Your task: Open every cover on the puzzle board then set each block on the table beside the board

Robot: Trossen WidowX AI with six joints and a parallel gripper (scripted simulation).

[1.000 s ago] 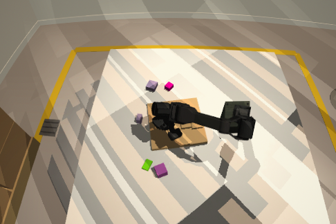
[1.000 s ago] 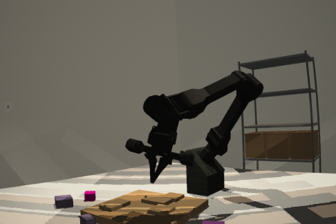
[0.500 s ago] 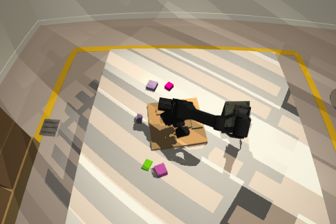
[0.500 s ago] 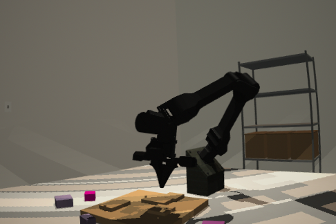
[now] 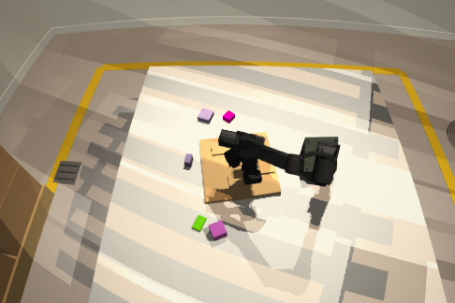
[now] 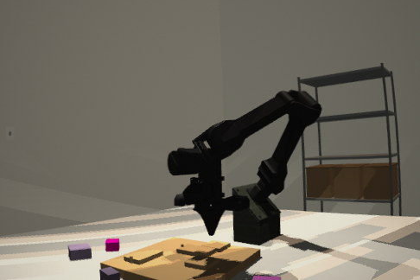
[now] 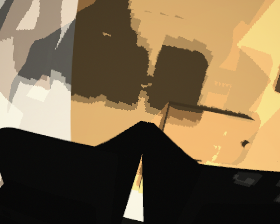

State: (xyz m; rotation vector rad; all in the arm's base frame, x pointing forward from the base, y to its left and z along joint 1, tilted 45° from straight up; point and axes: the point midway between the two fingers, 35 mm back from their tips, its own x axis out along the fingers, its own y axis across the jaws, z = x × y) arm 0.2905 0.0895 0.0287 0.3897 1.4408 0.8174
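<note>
Striped light and shadow cross the pale table (image 5: 154, 238) (image 6: 39, 254), with a bare grey wall (image 6: 108, 51) behind. Black gripper (image 5: 247, 163) (image 6: 211, 235) (image 7: 145, 128) points down over the puzzle board, its fingertips closed together with nothing between them, apart from the wood. Below it the square wooden puzzle board (image 5: 215, 172) (image 6: 164, 270) (image 7: 105, 120) carries raised flat covers; one cover (image 7: 210, 135) with a small dark knob shows just beyond the fingers in the wrist view. Whether every cover is fully open I cannot tell, since the arm and shadows hide part of the board.

Five blocks rest on the table, clear of the board: a lavender block (image 5: 205, 115) (image 6: 79, 251) near a magenta cube (image 5: 228, 116) (image 6: 112, 245) off one side, a small purple block (image 5: 188, 160) (image 6: 110, 274) alone off another, and a lime-green block (image 5: 199, 223) beside an orchid-purple block (image 5: 217, 230) (image 6: 266, 277) off a third. Farther out stand the arm's base (image 5: 333, 141) (image 6: 259, 234) and a metal shelf rack (image 6: 346, 78) holding brown boxes (image 6: 347, 181)
</note>
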